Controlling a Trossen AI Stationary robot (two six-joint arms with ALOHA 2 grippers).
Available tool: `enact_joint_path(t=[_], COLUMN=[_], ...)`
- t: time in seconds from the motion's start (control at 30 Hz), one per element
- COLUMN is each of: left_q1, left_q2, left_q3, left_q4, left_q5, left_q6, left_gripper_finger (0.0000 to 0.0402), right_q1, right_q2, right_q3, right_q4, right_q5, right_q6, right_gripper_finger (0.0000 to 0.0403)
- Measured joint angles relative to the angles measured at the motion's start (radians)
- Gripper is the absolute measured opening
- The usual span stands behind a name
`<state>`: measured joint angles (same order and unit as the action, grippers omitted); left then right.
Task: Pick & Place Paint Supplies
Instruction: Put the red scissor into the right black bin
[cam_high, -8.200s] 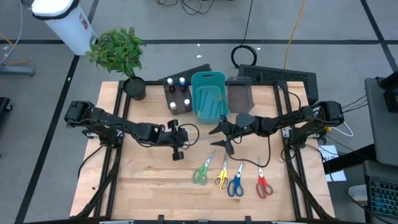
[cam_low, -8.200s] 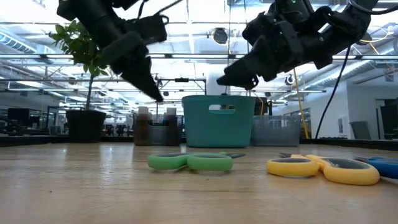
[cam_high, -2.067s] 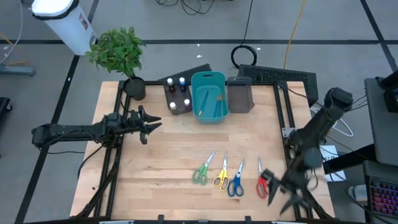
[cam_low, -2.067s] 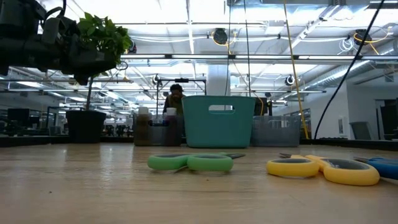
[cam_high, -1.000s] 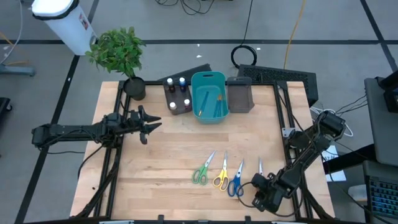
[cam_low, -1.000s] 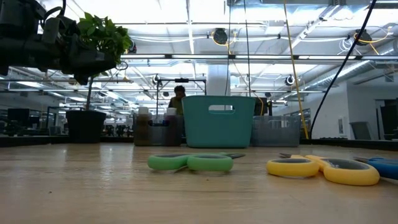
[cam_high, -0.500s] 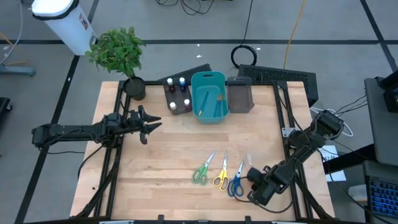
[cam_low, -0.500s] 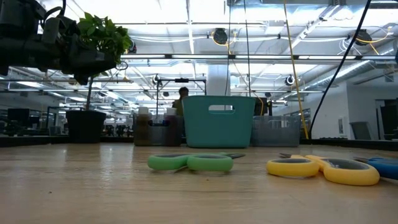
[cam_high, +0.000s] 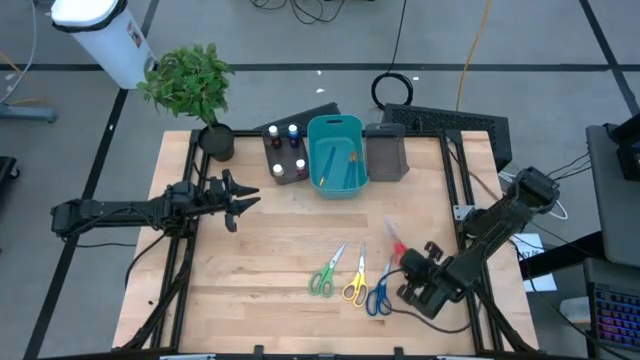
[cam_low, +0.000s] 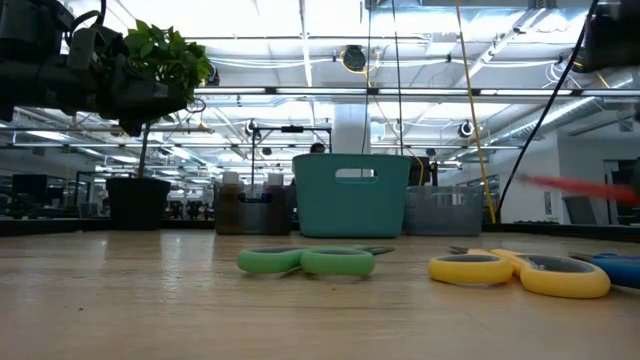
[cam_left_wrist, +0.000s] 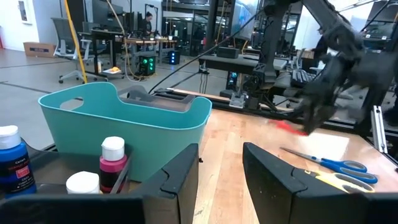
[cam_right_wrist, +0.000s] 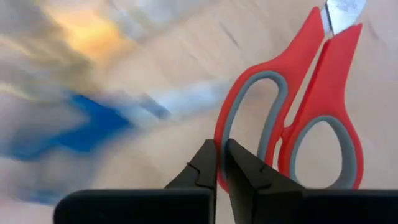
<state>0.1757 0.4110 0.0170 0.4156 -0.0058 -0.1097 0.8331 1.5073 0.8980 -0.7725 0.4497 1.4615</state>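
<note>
- The red scissors were found pinched at one handle loop by the right claw, whose fingers were pressed together on the loop's edge.
- Eight seconds before, the right claw had been higher, near the counter's middle; it was now seen low, just right of the blue scissors, with the red scissors lifted off the wood and blurred.
- In the low view, the red scissors were seen as a streak in the air at the right edge, where none had been earlier.
- Two seconds before, the red scissors had lain on the counter, last in the row.
- The green scissors, yellow scissors and blue scissors were left lying where they had been.
- The left claw had risen and drawn back toward the counter's left edge, its fingers spread partway and empty.
- The bottles were left in the dark bin, just left of the teal bin, in which thin brushes were lying.
</note>
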Motion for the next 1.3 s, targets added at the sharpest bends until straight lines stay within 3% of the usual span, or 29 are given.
enact_joint_path(t=[0.27, 0.47, 0.67, 0.9, 1.13, 1.3], left_q1=[0.0, 0.0, 0.0, 0.0, 0.0, 0.0], left_q2=[0.0, 0.0, 0.0, 0.0, 0.0, 0.0], left_q3=[0.0, 0.0, 0.0, 0.0, 0.0, 0.0], left_q4=[0.0, 0.0, 0.0, 0.0, 0.0, 0.0], left_q5=[0.0, 0.0, 0.0, 0.0, 0.0, 0.0], left_q6=[-0.001, 0.0, 0.0, -0.001, 0.0, 0.0], left_gripper_finger=[0.0131, 0.0132, 0.0131, 0.0131, 0.0131, 0.0131], right_q1=[-0.054, -0.256, -0.384, -0.434, -0.469, -0.515], right_q2=[-0.164, -0.323, -0.39, -0.347, -0.237, -0.163], right_q3=[0.029, 0.028, 0.02, -0.125, -0.334, -0.339], right_q4=[-0.005, 0.0, 0.103, 0.564, 1.052, 0.953], right_q5=[0.314, 0.337, 0.259, 0.216, -0.072, -0.192], right_q6=[-0.155, -0.357, -0.655, -0.938, -1.15, -1.131], right_gripper_finger=[0.0004, 0.0004, 0.0002, 0.0008, 0.01, 0.0163])
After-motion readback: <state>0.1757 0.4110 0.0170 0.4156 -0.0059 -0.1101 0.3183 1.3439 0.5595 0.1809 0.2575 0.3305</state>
